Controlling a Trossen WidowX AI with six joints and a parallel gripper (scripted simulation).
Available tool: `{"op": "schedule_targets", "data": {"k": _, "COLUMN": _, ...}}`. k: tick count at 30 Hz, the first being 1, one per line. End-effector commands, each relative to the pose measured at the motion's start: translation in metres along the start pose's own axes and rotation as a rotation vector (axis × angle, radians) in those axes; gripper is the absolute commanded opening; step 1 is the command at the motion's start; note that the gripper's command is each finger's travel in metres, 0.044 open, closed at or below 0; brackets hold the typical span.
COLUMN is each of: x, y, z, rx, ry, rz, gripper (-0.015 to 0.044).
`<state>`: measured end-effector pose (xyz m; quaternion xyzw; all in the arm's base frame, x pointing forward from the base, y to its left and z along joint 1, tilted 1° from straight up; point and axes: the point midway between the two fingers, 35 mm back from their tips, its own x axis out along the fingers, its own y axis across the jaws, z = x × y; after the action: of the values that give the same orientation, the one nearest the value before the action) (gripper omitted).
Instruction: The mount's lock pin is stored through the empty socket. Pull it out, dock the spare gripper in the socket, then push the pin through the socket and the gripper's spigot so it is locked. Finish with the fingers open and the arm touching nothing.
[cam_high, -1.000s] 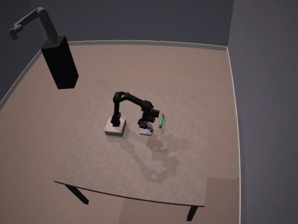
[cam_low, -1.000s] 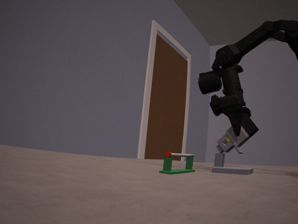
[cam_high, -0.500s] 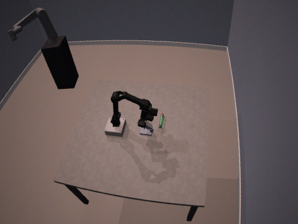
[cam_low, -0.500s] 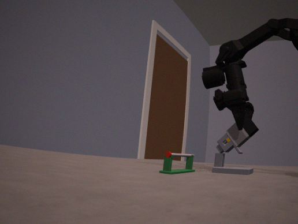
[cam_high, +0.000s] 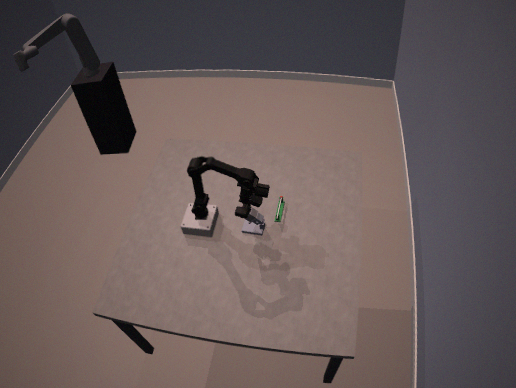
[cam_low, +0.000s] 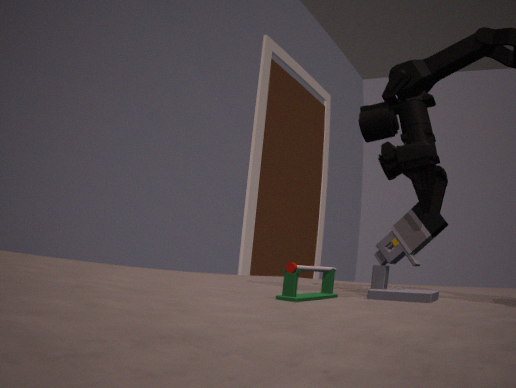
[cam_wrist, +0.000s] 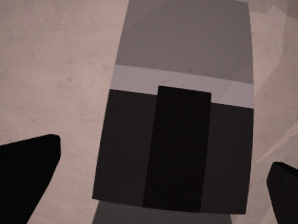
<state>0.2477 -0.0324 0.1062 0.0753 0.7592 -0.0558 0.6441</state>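
Observation:
The mount's grey base (cam_high: 253, 231) (cam_low: 403, 296) stands on the table, with its tilted grey socket (cam_low: 385, 249) on a post. The spare gripper (cam_low: 411, 231) (cam_wrist: 182, 42), a grey block with a dark end, sits tilted at the socket's upper end; a small yellow patch shows in the socket's side opening. How deep it is seated cannot be told. The lock pin (cam_high: 280, 207) (cam_low: 312, 268), pale with a red head, lies across the green stand (cam_high: 277, 220) (cam_low: 306, 297). My gripper (cam_wrist: 168, 161) is open and empty, its fingers wide on either side of the spare gripper's dark end.
The arm's white base block (cam_high: 199, 221) stands left of the mount on the table (cam_high: 200, 295). The green stand is close beside the mount. A separate grey arm on a black pedestal (cam_high: 105, 110) stands beyond the table's back left.

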Motion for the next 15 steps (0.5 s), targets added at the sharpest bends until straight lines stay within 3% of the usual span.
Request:
{"op": "schedule_targets", "data": {"k": 1, "x": -0.004, "y": 0.000, "z": -0.008, "rx": 0.000, "ry": 0.002, "rz": 0.000, "gripper": 0.0440}}
{"op": "schedule_targets", "data": {"k": 15, "x": -0.020, "y": 0.000, "z": -0.027, "rx": -0.002, "ry": -0.007, "rz": 0.000, "gripper": 0.0440}}
